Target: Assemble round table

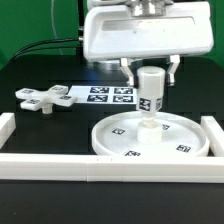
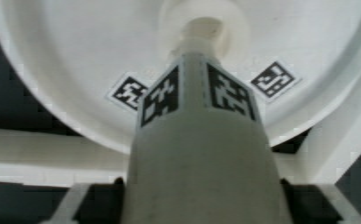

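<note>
I'm gripping the post [image 1: 150,90] near its top, gripper [image 1: 150,72] closed on it, its foot standing at the disc [image 1: 185,133] centre. Light, stiff, likely slick plastic, so I'm holding high and square.

Light: bright, even, seemingly overhead | Shadows: soft, faint on the round disc [image 1: 150,138] | Glare: whites near blown out | Focus: exterior view soft; wrist view blurs the post [image 2: 198,140] toward 6 o'clock | Distortion: mild at edges

Tagged post [image 1: 150,93] upright, seemingly touching disc [image 1: 150,138] centre
</note>
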Action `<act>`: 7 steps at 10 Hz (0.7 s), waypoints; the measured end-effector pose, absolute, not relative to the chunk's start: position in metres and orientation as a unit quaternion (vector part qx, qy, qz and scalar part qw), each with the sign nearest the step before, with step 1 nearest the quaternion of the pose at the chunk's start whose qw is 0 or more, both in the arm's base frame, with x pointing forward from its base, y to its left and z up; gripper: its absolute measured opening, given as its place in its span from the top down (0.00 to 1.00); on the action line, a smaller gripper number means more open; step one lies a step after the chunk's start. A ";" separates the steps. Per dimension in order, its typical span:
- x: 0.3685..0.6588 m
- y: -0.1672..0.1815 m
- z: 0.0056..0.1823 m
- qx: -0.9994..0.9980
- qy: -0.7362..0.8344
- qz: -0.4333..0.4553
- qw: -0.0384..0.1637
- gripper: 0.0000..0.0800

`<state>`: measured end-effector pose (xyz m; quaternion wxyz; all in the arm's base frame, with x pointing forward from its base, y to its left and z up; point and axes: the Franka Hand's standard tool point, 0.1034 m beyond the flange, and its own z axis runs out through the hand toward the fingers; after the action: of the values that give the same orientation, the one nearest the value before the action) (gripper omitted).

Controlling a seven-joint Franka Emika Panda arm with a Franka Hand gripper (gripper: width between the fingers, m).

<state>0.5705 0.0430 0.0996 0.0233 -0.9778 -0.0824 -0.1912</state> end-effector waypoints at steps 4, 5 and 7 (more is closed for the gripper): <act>0.567 0.040 0.090 -0.979 -0.081 -0.185 0.023 0.49; 0.566 0.040 0.088 -0.979 -0.081 -0.184 0.023 0.49; 0.565 0.039 0.081 -0.980 -0.079 -0.180 0.023 0.49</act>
<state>0.5651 0.0390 0.0805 0.0233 -0.9803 -0.0791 -0.1797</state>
